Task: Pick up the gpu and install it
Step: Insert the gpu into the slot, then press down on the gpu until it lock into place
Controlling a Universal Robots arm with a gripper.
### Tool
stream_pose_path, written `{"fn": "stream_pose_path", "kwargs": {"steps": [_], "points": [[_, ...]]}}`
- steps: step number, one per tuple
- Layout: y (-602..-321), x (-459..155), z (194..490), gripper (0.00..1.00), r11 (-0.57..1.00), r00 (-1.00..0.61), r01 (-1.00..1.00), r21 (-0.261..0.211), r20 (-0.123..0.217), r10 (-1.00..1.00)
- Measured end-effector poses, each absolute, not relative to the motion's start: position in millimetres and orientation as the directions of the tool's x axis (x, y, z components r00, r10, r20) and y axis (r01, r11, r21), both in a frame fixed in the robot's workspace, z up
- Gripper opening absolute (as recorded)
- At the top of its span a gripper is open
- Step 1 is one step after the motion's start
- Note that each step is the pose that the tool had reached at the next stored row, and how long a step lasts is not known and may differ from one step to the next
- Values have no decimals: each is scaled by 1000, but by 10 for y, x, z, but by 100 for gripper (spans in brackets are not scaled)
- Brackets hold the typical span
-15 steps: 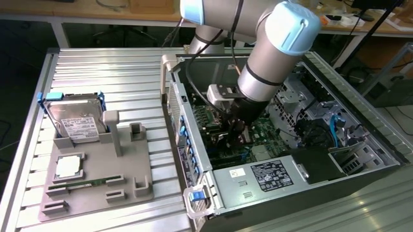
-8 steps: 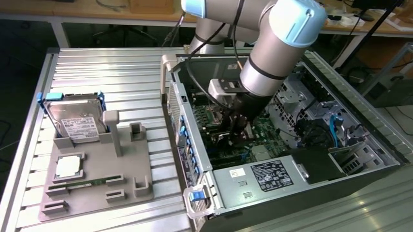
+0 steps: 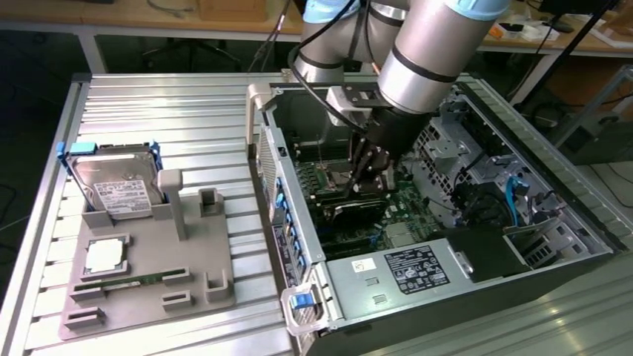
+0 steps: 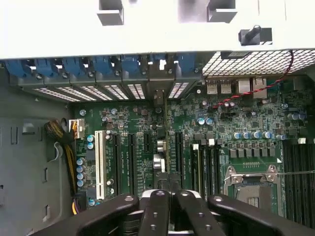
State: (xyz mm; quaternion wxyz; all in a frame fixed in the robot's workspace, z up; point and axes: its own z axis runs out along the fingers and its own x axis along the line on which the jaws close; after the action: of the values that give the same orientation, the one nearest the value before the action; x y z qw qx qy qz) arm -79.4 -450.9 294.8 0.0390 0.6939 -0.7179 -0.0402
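Green motherboard (image 4: 197, 142) lay under the gripper (image 4: 170, 196), whose fingers pinched the thin gpu (image 4: 162, 132). A tilt could jam its slot.

Even, diffuse overhead light falls on the ribbed metal counter (image 3: 148, 96), which shows soft pale sheen and only faint shadows. Inside the open computer case (image 3: 554, 245) the light drops off, with deep shade beneath the arm. In the wrist view the case wall (image 4: 157, 24) above the motherboard (image 4: 216, 132) is washed out white, and the dark claw (image 4: 170, 211) at the near edge is slightly soft.
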Motion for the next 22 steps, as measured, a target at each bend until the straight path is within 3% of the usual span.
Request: {"fn": "stream_pose_path", "kwargs": {"steps": [1,2,22], "points": [[-4509,-795,2939,11,34,-34,-996,78,0,-999],[-4509,-795,2935,11,34,-34,-997,72,0,-999],[-4504,-1532,3091,11,34,-34,-997,72,1,-999]]}}
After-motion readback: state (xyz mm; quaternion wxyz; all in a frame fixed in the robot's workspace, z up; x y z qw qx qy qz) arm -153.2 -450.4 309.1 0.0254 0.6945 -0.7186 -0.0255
